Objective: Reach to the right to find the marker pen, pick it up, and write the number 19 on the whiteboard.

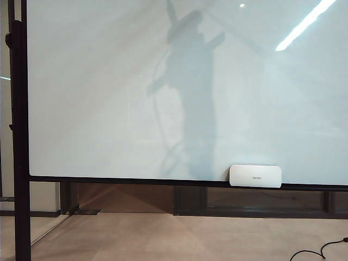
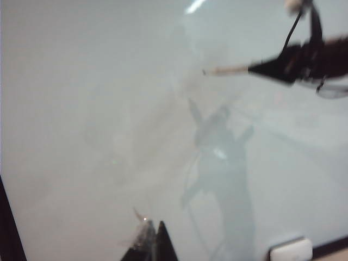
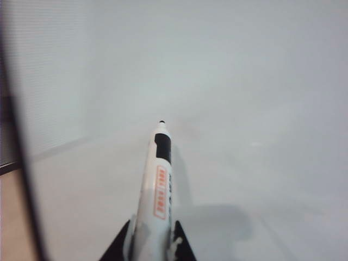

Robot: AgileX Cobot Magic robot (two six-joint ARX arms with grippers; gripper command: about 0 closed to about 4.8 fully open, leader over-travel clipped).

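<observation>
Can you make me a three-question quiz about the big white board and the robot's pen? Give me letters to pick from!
1. Where is the small white rounded eraser block?
A. on the glossy black-framed whiteboard's bottom rail
B. on the floor
C. at the board's top

2. How many numbers are written on the whiteboard?
A. none
B. one
C. two

3. What is the right gripper doing?
A. hanging open
B. shut on the white marker pen with the black tip
C. holding the eraser

Answers: 1 A, it sits on the lower frame edge. 2 A, the surface shows only reflections. 3 B, the right wrist view shows the pen between its fingers.
</observation>
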